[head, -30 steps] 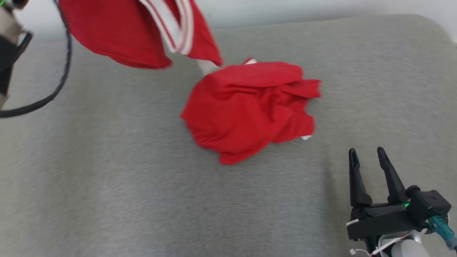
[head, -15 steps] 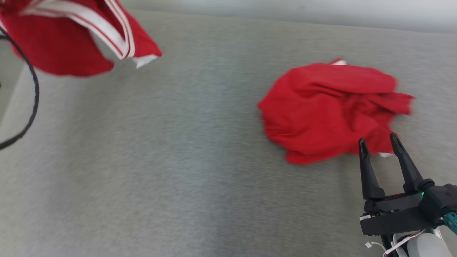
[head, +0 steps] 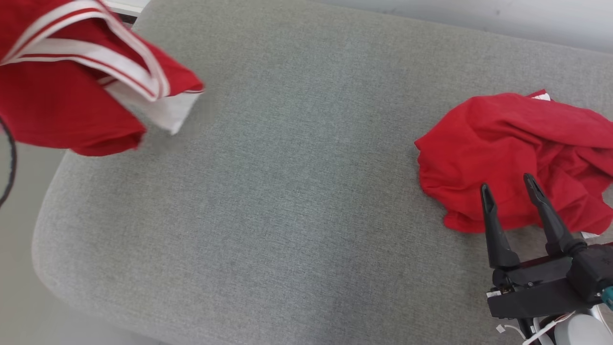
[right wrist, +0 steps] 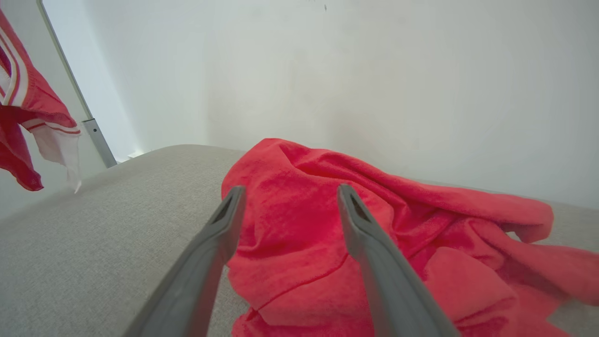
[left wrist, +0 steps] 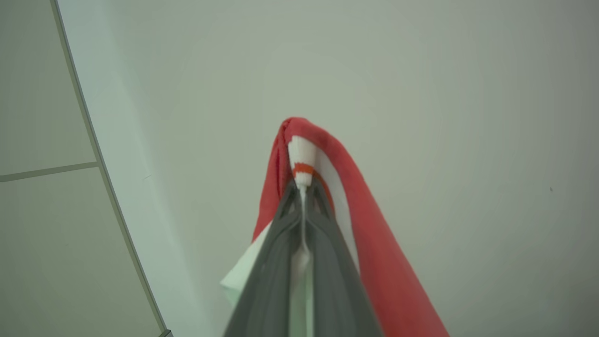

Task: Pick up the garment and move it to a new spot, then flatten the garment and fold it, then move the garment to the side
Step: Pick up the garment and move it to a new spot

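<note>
A red garment [head: 62, 110] with white striped trim hangs in the air over the left end of the grey cushion [head: 287, 191]. My left gripper [left wrist: 303, 187] is shut on its white and red trim, and red cloth [left wrist: 374, 243] drapes down past the fingers. The same garment hangs at the left [right wrist: 18, 103] in the right wrist view. My right gripper [head: 507, 184] is open with nothing between its fingers. Its tips sit over the near edge of a second, crumpled red garment [head: 503, 139] lying at the cushion's right end. In the right wrist view the gripper [right wrist: 290, 191] points at that pile [right wrist: 421, 224].
The cushion's rounded left corner [head: 43, 230] drops to pale floor. A black cable [head: 9, 167] hangs at the far left. A white wall [right wrist: 374, 70] stands behind the cushion, with a metal post [right wrist: 96, 135] beyond its left end.
The head view has swung left. The hanging garment was carried left, away from the crumpled pile and down towards the cushion's left end. The right gripper's tips now overlap the pile's near edge.
</note>
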Controlling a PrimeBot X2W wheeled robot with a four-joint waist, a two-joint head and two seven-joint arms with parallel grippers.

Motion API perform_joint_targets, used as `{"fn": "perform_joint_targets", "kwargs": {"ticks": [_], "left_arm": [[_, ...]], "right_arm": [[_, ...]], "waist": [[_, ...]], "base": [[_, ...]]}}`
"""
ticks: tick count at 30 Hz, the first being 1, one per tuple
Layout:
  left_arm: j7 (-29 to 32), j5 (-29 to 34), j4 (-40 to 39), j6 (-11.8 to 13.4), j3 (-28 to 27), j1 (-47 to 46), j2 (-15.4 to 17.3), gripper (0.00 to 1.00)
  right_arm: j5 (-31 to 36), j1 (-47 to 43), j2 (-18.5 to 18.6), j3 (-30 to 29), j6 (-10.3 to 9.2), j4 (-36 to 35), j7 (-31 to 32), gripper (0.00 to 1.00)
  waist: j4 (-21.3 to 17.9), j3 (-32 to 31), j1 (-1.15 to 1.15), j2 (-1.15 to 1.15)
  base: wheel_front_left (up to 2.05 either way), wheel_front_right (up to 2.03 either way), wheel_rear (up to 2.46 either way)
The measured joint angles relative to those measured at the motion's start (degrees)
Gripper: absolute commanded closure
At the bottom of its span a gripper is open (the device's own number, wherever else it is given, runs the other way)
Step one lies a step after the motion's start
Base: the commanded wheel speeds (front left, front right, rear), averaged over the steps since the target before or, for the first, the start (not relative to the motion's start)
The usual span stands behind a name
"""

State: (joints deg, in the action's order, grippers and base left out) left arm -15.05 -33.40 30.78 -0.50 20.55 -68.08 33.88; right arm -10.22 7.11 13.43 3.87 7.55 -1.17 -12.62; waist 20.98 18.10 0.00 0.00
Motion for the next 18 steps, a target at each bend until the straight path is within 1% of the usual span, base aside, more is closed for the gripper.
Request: {"fn": "perform_joint_targets", "kwargs": {"ticks": [2,6,11,12,14,17,18], "left_arm": [[0.0,0.01,-0.14,0.05,-0.29,0.25,0.54,1.0],[0.0,0.01,-0.08,1.11,-0.99,2.36,0.6,1.0],[0.0,-1.58,2.45,1.03,-3.91,8.21,0.66,1.0],[0.0,-1.59,3.02,1.1,-4.45,9.52,0.26,1.0],[0.0,-1.96,4.53,1.11,-5.8,11.76,-1.7,1.0],[0.0,-1.9,7.2,0.52,-7.87,15.09,-4.16,1.0],[0.0,-1.68,9.22,0.22,-9.04,16.4,-6.21,1.0]], "right_arm": [[0.23,-0.07,0.07,0.08,0.0,-0.68,0.23,0.0],[0.71,-0.2,0.29,-0.19,0.0,-2.58,1.15,0.0],[1.24,-0.27,1.49,-0.9,0.0,-6.12,2.77,0.0],[1.26,-0.29,1.77,-1.1,0.0,-6.97,3.31,0.0],[1.37,-0.32,2.38,-1.88,0.0,-8.56,4.32,0.0],[1.79,-0.64,3.31,-3.02,0.0,-11.29,5.82,0.0],[2.27,-1.19,3.8,-3.31,0.0,-13.23,6.99,0.0]], "waist": [[-0.37,0.17,0.0,0.0],[-1.85,0.59,0.0,0.0],[-3.98,1.62,0.0,-0.01],[-4.4,1.89,0.0,0.0],[-5.2,2.57,0.0,0.0],[-6.16,3.83,0.0,0.0],[-6.72,4.77,0.0,0.0]], "base": [[0.0,0.0,0.0],[0.0,0.0,0.0],[0.0,0.0,0.0],[0.0,0.0,0.0],[0.0,0.0,0.0],[0.0,0.0,0.0],[0.0,0.0,0.0]]}}
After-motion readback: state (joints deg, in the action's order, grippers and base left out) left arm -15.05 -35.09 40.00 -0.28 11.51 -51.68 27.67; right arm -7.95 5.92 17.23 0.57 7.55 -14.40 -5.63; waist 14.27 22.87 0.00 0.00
